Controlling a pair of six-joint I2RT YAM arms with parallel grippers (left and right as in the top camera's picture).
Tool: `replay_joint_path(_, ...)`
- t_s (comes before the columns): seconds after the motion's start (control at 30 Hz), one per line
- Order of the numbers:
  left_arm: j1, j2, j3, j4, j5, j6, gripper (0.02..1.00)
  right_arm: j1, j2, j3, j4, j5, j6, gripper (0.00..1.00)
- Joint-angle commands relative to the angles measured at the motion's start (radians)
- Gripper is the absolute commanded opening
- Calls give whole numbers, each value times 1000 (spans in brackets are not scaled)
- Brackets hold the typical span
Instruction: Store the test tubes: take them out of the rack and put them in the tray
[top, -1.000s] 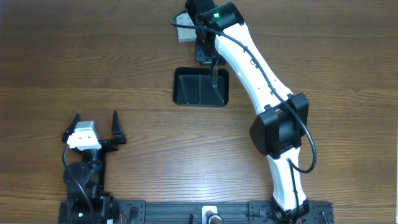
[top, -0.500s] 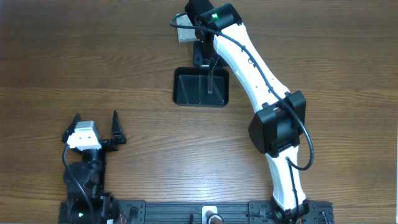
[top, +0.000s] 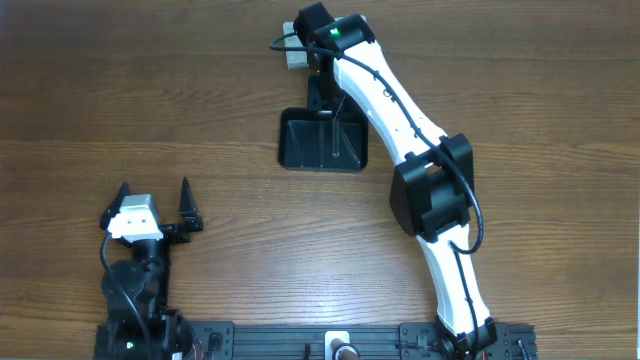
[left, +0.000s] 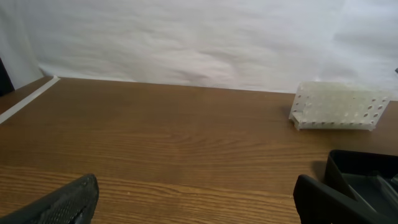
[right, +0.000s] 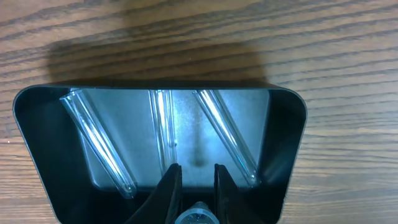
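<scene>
Over the tray (right: 34, 149) near the tabletop's far edge, the right gripper (right: 197, 177) clamps a test tube (right: 196, 217), having swung leftward this past second; three tubes (right: 163, 127) lie inside. Left gripper (top: 153, 192) rests spread by the near-left corner.
</scene>
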Motion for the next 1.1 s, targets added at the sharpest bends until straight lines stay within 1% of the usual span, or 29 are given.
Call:
replay_joint_path(0.03, 4, -8, -4, -1, 6, 14, 998, -3, 27, 9, 6, -6, 6, 84)
replay_joint_path(0.27, 4, -8, -4, -1, 6, 15, 1000, -3, 60, 9, 15, -20, 6, 84)
replay_joint_path(1.1, 4, -8, -5, -1, 6, 14, 998, -3, 127, 8, 56, -20, 10, 86)
